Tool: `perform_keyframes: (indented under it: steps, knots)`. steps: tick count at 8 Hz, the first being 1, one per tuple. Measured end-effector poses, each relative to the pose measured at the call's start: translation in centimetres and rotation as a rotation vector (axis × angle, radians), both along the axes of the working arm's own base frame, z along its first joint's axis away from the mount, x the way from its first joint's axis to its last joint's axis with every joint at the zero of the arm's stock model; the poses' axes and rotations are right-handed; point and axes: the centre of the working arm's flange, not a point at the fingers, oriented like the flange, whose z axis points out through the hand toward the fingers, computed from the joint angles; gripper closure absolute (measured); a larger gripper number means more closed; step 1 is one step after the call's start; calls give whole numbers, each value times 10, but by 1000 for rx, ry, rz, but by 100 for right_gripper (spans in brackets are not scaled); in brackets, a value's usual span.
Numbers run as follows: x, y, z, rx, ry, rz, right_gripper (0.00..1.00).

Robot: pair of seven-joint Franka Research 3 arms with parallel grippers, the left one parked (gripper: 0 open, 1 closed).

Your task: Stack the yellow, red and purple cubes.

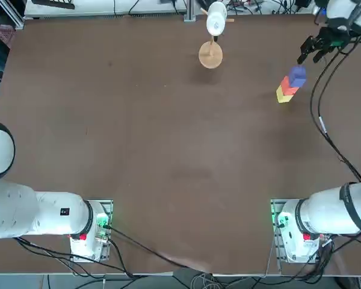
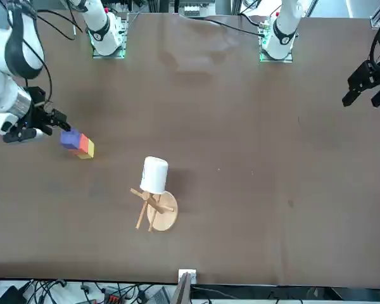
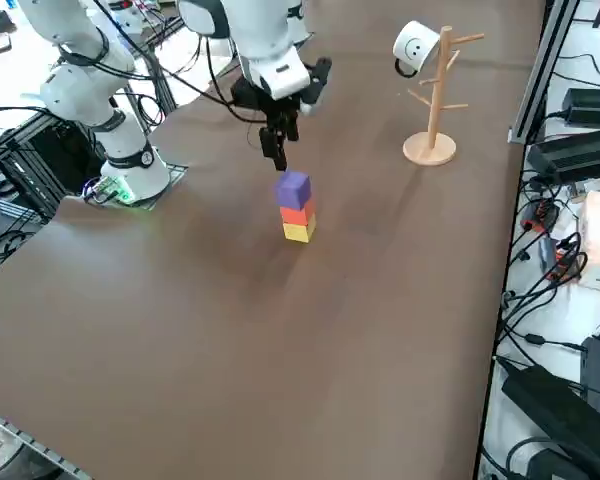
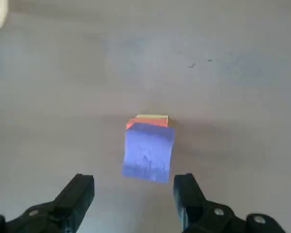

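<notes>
Black two-finger right gripper [image 4: 134, 194] fills the foreground of the wrist view; we see its jaws spread wide with nothing between them, poised above and clear of the stack. Directly beyond the fingertips sits the bluish purple matte cube [image 4: 148, 150], topmost of three. Beneath it we find the orange-red matte cube [image 3: 296, 214], and beneath that the bright yellow matte cube [image 3: 299, 232], which rests on the brown table [image 3: 230, 330]. In the side view the three stand as one upright column, near the table's far right part as the robot faces it; the upper cubes look slightly turned against the lowest. Well apart stands the wooden peg stand with round base [image 3: 431, 148], a white cup [image 3: 414, 45] hung on one peg. We judge the stacking complete: all three cubes are piled, and only withdrawal of the arm appears left.
</notes>
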Motion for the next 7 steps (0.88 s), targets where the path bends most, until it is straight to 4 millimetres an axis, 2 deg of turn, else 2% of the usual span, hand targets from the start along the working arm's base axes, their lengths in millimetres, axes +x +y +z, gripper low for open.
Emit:
perform_keyframes:
  steps: [3, 4, 7]
  knots:
    - [-10, -4, 99, 23, 35, 18, 0]
    - [-11, -4, 127, 22, 25, 24, 0]
    - [-15, -4, 192, -6, 0, -87, 0]
